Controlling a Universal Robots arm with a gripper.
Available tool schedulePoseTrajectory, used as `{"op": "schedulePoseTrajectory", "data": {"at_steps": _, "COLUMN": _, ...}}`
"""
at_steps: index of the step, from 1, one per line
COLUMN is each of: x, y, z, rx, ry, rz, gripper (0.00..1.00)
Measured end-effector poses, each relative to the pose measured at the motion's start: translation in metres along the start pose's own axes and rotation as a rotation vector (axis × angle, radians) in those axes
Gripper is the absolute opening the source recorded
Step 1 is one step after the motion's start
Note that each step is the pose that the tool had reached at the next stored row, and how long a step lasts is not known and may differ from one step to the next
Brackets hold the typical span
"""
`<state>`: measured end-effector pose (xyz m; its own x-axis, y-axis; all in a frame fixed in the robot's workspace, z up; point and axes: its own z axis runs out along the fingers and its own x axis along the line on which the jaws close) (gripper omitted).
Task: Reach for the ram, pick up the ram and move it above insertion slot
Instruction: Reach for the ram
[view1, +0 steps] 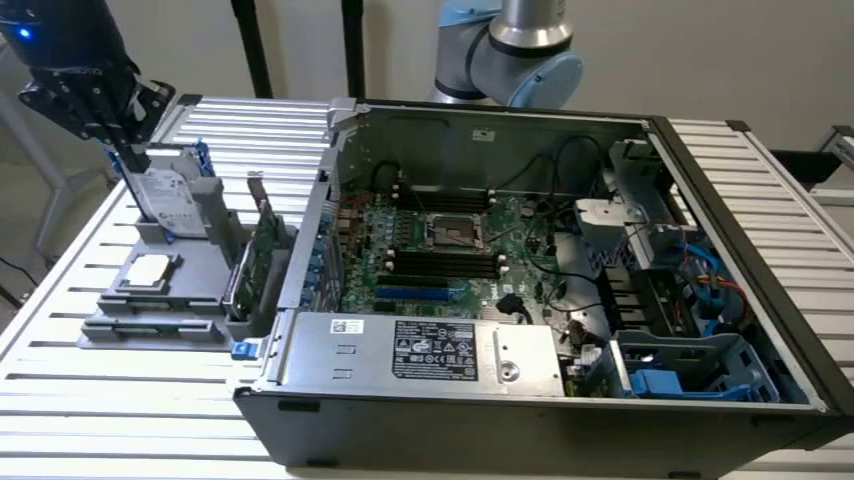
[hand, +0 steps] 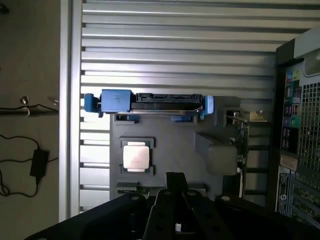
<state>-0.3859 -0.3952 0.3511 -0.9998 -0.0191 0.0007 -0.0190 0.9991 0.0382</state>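
Note:
The ram (view1: 151, 325) is a thin dark green stick lying in the front groove of the grey parts holder (view1: 187, 290) at the exterior view's left. In the wrist view a sliver of the ram (hand: 136, 189) shows at the holder's edge, the rest hidden behind my fingers. My gripper (view1: 132, 160) hangs high above the holder, on the ram's side of the upright hard drive (view1: 174, 200). The gripper (hand: 175, 177) is shut with nothing between its fingers. The dark memory slots (view1: 434, 262) lie on the motherboard inside the open computer case (view1: 534, 400).
On the holder sit a square processor (view1: 148, 269) and, at its right side, an upright green expansion card (view1: 263, 250). The hard drive's blue frame (hand: 116, 100) spans the holder's far end. The case wall (view1: 314, 230) rises right beside the holder. Slatted table (view1: 107, 400) lies around.

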Motion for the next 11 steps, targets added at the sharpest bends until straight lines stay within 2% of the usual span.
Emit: {"op": "schedulePoseTrajectory", "data": {"at_steps": 11, "x": 0.001, "y": -0.05, "z": -0.0019, "rx": 0.0, "ry": 0.0008, "rz": 0.0, "gripper": 0.11}}
